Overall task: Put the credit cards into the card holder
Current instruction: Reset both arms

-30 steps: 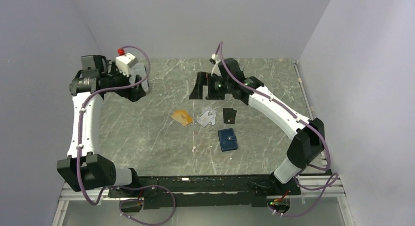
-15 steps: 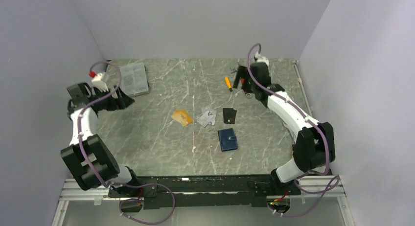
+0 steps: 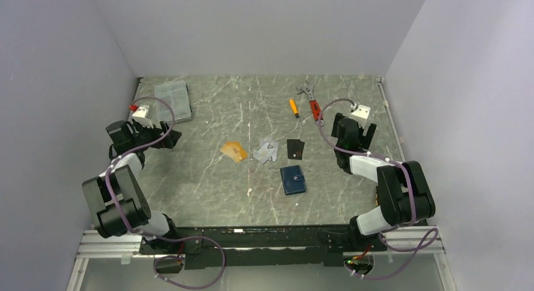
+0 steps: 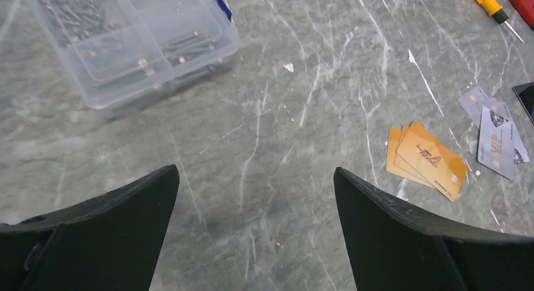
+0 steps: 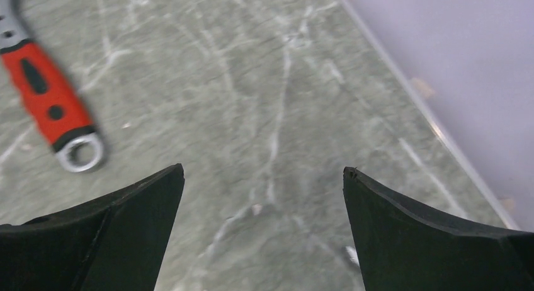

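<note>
The grey-green marble bench [image 3: 208, 184] fills the view, and both arms are tucked back at its sides. The left arm [image 3: 119, 177] is folded up along the left edge. The left gripper [image 4: 255, 171] hangs over bare stone with its jaws spread wide and nothing between them. The right arm [image 3: 390, 184] is folded by the right edge, and the right gripper [image 5: 263, 169] is just as wide apart and just as empty, looking down near that edge.

In the far left corner sits the clear compartment box [image 3: 172, 101].

Around the middle of the bench, a touch toward the near edge, the card holder [image 3: 293, 179] lies flat and folded shut, touching none of the cards. Just beyond it run three little heaps in a row. The orange-gold cards [image 4: 428, 160] are fanned over one another on the left, the silvery cards [image 3: 266, 151] overlap in the middle, and the black cards [image 3: 295, 148] lie on the right, nearest the card holder.

Toward the far right corner lies a red-handled tool [image 5: 53, 108]. It is blurred in the wrist view and is probably a wrench. An orange-handled screwdriver [image 3: 293, 108] lies just to its left.
</note>
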You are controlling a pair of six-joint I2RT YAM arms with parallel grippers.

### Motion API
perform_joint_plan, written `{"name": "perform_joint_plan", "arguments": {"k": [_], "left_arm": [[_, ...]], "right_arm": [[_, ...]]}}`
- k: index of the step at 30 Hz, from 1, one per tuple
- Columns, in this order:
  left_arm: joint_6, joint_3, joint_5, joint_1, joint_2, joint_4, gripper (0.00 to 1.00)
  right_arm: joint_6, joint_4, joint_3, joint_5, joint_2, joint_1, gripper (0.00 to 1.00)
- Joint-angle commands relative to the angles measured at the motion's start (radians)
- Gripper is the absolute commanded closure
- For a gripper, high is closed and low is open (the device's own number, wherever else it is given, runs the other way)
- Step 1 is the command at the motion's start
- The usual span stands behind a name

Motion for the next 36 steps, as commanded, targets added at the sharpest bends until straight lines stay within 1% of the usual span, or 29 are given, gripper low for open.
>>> {"name": "perform_joint_plan", "arguments": {"k": [1, 5, 9, 13, 16, 18, 19, 21, 23, 24, 25, 26, 27, 28, 30, 31, 32, 33, 34, 35, 36], "left_arm": [[-0.046, -0.035, 0.003, -0.014, 0.048, 0.182, 0.01], [-0.064, -0.067, -0.029, -0.029, 0.055, 0.23, 0.01], [-0.036, -0.127, -0.087, -0.073, 0.0, 0.279, 0.01], [-0.017, -0.193, -0.178, -0.113, -0.061, 0.324, 0.01], [-0.014, -0.214, -0.212, -0.114, -0.088, 0.324, 0.01], [-0.02, -0.23, -0.226, -0.114, -0.098, 0.352, 0.01], [-0.039, -0.247, -0.239, -0.115, -0.104, 0.394, 0.01], [-0.093, -0.278, -0.21, -0.116, -0.12, 0.487, 0.01], [-0.095, -0.306, -0.262, -0.158, -0.109, 0.562, 0.01], [-0.067, -0.309, -0.283, -0.191, -0.083, 0.571, 0.01], [-0.064, -0.339, -0.314, -0.218, -0.063, 0.657, 0.01], [-0.023, -0.342, -0.345, -0.247, -0.074, 0.646, 0.01], [0.014, -0.335, -0.394, -0.281, -0.096, 0.589, 0.01], [0.031, -0.36, -0.422, -0.308, -0.094, 0.632, 0.01], [0.046, -0.445, -0.441, -0.328, -0.078, 0.775, 0.01], [0.038, -0.488, -0.447, -0.34, -0.046, 0.931, 0.01], [0.052, -0.479, -0.451, -0.345, -0.066, 0.876, 0.01], [0.068, -0.441, -0.448, -0.348, -0.083, 0.767, 0.01], [0.047, -0.453, -0.444, -0.345, -0.06, 0.845, 0.01], [0.038, -0.465, -0.444, -0.344, -0.051, 0.863, 0.01], [0.055, -0.453, -0.445, -0.344, -0.073, 0.795, 0.01]], "right_arm": [[-0.1, 0.324, -0.086, 0.06, -0.054, -0.059, 0.0], [-0.06, 0.286, -0.083, 0.041, -0.068, -0.101, 0.0], [-0.021, 0.154, -0.069, 0.002, -0.096, -0.111, 0.0], [0.001, 0.156, -0.085, -0.003, -0.112, -0.123, 0.0], [0.013, 0.151, -0.093, 0.011, -0.115, -0.123, 0.0], [0.038, 0.162, -0.113, 0.022, -0.117, -0.124, 0.0], [0.041, 0.18, -0.128, 0.022, -0.118, -0.124, 0.0], [0.038, 0.229, -0.169, 0.016, -0.122, -0.125, 0.0], [0.04, 0.291, -0.21, 0.015, -0.127, -0.124, 0.0], [0.041, 0.331, -0.237, 0.014, -0.124, -0.124, 0.0], [0.043, 0.373, -0.262, 0.018, -0.122, -0.125, 0.0], [0.049, 0.406, -0.282, 0.025, -0.119, -0.124, 0.0], [0.054, 0.437, -0.302, 0.03, -0.117, -0.125, 0.0], [0.057, 0.471, -0.321, 0.031, -0.113, -0.125, 0.0], [0.037, 0.54, -0.349, 0.012, -0.104, -0.125, 0.0], [0.021, 0.56, -0.359, -0.023, -0.105, -0.124, 0.0], [-0.011, 0.597, -0.372, -0.077, -0.1, -0.125, 0.0], [-0.045, 0.626, -0.384, -0.154, -0.089, -0.124, 0.0], [-0.09, 0.672, -0.403, -0.246, -0.07, -0.124, 0.0], [-0.134, 0.762, -0.418, -0.316, -0.022, -0.12, 0.0], [-0.149, 0.783, -0.403, -0.314, 0.007, -0.117, 0.0]]}}
